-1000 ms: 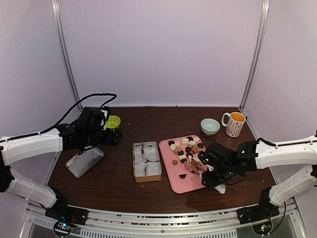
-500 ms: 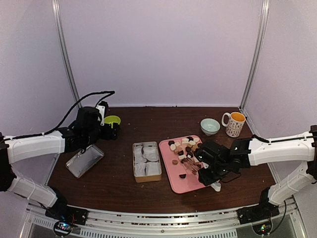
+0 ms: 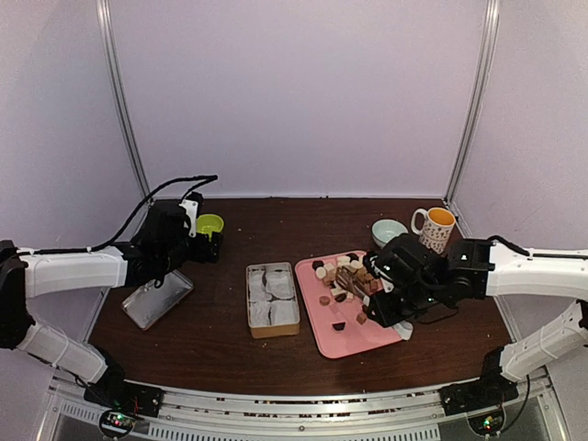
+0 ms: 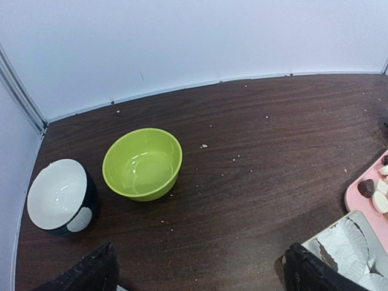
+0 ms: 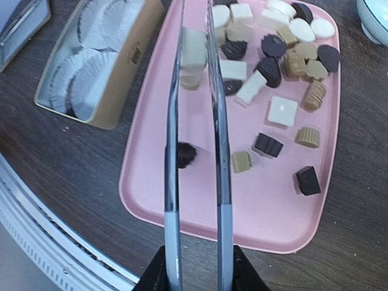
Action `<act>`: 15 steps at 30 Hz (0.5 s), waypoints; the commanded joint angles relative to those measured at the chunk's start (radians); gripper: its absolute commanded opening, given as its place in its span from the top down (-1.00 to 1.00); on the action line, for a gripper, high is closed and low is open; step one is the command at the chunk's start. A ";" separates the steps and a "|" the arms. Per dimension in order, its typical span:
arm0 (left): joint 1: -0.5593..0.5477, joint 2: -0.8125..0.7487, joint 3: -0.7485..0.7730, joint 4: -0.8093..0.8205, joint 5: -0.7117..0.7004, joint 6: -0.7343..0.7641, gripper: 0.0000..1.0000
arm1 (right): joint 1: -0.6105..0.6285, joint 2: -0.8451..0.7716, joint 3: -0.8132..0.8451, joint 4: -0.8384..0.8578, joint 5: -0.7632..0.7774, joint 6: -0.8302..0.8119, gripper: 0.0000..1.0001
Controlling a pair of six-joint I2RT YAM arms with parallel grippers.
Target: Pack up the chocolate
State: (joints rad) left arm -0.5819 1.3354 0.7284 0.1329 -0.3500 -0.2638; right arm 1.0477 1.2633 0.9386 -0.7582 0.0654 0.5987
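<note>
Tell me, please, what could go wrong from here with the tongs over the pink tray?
The cream chocolate piece appears pinched only near the tips of the metal tongs in the right gripper; it could slip out on the way to the box. The tongs also hang over crowded loose chocolates on the pink tray, so lowering may knock some aside.

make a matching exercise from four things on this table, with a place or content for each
Things:
1. lime green bowl
2. mug
3. pink tray
4. tan box

Descriptions:
a. holds the chocolate pieces
b. back right, beside a pale bowl
c. lined with white paper cups
d. back left, beside a black and white bowl

Pairs: 1-d, 2-b, 3-a, 4-c
</note>
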 commanded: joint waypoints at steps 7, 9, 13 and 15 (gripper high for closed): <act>0.008 0.022 0.018 0.062 0.035 0.014 -0.95 | 0.006 0.044 0.105 0.312 -0.131 -0.039 0.52; 0.007 0.021 0.019 0.062 0.037 0.015 -0.95 | 0.007 0.093 0.129 0.353 -0.142 -0.023 0.52; 0.008 0.010 0.006 0.075 0.050 0.014 -0.95 | 0.026 0.186 0.162 0.463 -0.158 0.014 0.55; 0.008 0.003 0.000 0.084 0.049 0.010 -0.95 | 0.038 0.229 0.180 0.500 -0.151 0.027 0.55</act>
State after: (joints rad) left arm -0.5812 1.3506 0.7284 0.1570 -0.3141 -0.2596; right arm 1.0607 1.4349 1.0702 -0.4042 -0.0719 0.5915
